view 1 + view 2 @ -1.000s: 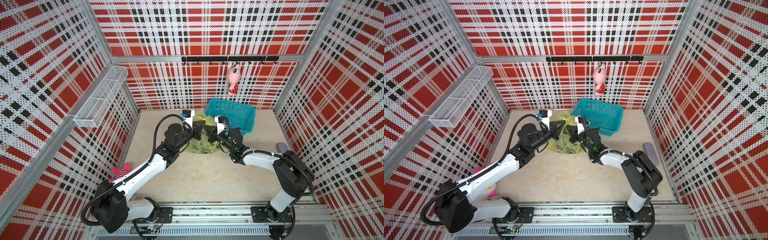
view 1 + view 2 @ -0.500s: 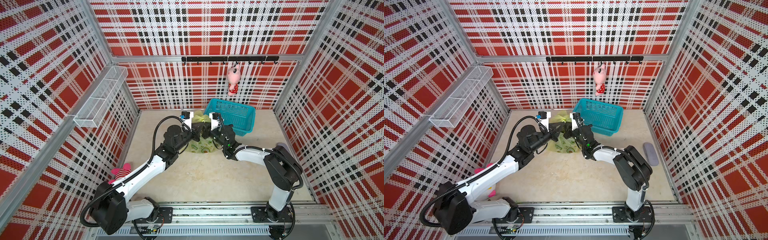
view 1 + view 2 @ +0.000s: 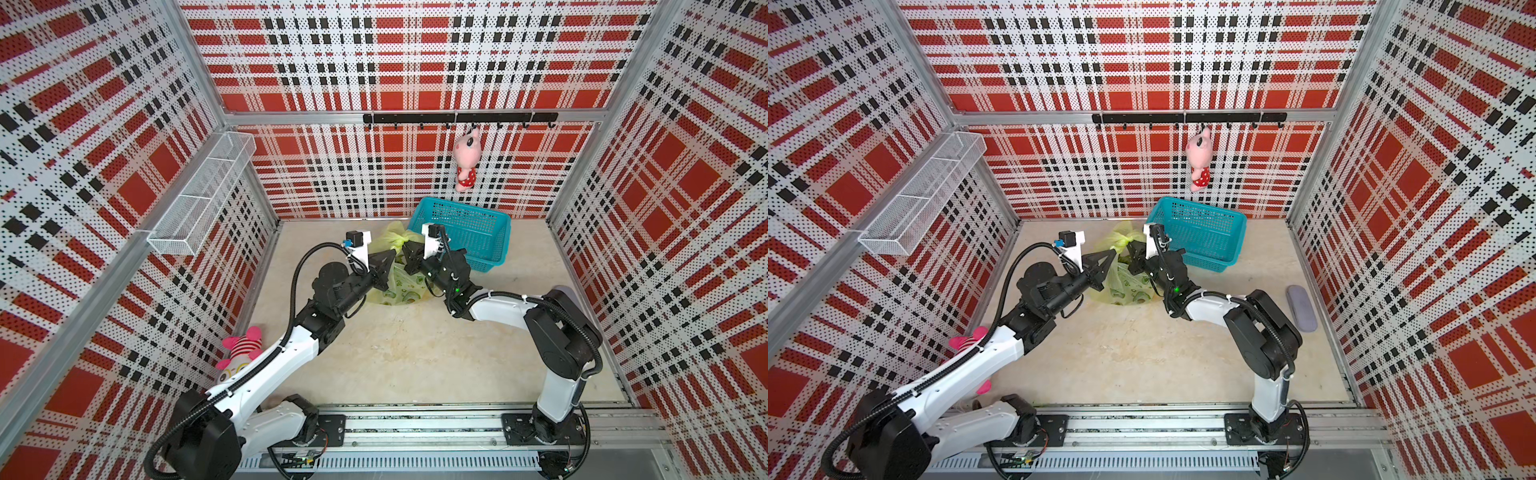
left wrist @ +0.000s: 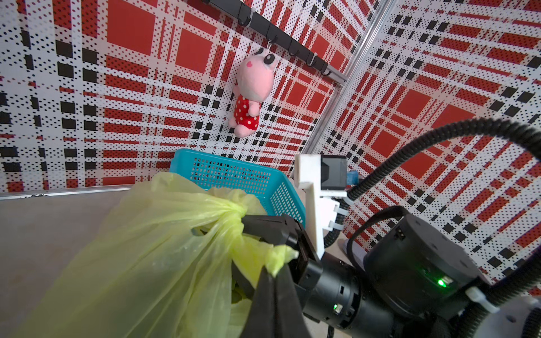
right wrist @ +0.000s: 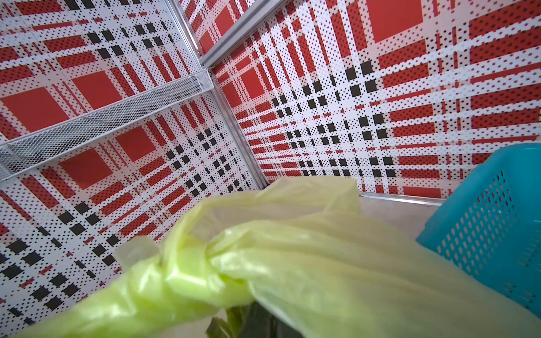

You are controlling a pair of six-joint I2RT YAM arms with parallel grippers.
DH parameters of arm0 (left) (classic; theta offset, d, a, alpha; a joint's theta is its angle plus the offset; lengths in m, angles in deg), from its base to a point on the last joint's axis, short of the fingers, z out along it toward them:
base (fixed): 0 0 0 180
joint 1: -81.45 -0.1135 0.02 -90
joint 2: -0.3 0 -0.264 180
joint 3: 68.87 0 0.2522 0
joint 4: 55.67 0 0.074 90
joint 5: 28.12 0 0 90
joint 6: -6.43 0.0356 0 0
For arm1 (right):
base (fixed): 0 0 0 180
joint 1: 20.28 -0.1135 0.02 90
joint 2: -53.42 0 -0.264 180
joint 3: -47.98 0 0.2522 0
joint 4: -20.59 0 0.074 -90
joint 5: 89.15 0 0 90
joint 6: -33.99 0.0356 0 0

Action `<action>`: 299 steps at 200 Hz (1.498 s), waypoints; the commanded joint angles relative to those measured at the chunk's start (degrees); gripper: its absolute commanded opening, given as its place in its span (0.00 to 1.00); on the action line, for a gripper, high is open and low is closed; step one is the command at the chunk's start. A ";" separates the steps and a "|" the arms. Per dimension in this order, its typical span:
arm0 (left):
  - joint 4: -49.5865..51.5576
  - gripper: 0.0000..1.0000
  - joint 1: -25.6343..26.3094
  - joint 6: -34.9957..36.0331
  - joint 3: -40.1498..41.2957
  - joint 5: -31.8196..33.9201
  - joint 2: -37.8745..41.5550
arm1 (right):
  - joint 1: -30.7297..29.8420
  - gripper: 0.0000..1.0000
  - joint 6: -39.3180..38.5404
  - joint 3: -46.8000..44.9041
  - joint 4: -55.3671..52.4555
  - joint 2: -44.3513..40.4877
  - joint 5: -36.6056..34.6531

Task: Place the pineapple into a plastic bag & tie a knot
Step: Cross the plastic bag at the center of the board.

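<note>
- Nearest, a pink striped plush toy lies beside the left arm.
- Mid-table, the left gripper has its fingers pressed together, clamped on a handle strip of the plastic bag. The bag sits on the tabletop between the two arms.
- The right gripper faces it, fingers together, pinching the bag's neck just by the knot.
- Beyond, the teal basket stands just beside the bag.
- A pink plush hangs on the back wall.

Red plaid perforated walls; beige floor; black hook rail.
</note>
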State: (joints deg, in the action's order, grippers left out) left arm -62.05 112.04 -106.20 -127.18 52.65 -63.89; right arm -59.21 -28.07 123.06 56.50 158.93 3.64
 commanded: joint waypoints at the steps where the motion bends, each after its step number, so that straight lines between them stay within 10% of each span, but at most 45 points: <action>1: -2.40 0.00 -0.35 -0.27 -0.82 -2.37 0.00 | -0.20 0.00 0.83 1.41 0.69 1.66 1.51; 63: -1.75 0.02 -4.27 -0.88 -1.98 -5.00 0.02 | -0.32 0.00 1.67 5.95 -1.08 3.16 1.88; 109: 0.54 0.42 -8.80 -0.18 -2.86 -8.79 1.98 | -0.28 0.00 1.68 6.34 -1.06 3.68 2.22; 159: -1.05 0.58 -14.10 -1.80 -5.31 -7.51 0.25 | -0.26 0.00 1.72 6.87 -1.07 4.08 3.04; 233: 7.70 0.54 -14.31 1.27 -19.35 0.77 -20.00 | -0.17 0.00 2.53 8.16 0.68 4.87 4.35; 299: 1.70 0.35 -13.93 3.50 -12.58 -18.27 -21.43 | 1.29 0.00 7.15 8.80 3.85 5.71 5.12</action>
State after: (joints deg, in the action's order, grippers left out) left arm -55.19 97.92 -103.27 -144.30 44.08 -87.36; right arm -58.95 -24.16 130.49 56.24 163.56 7.53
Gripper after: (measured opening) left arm 0.374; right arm 0.046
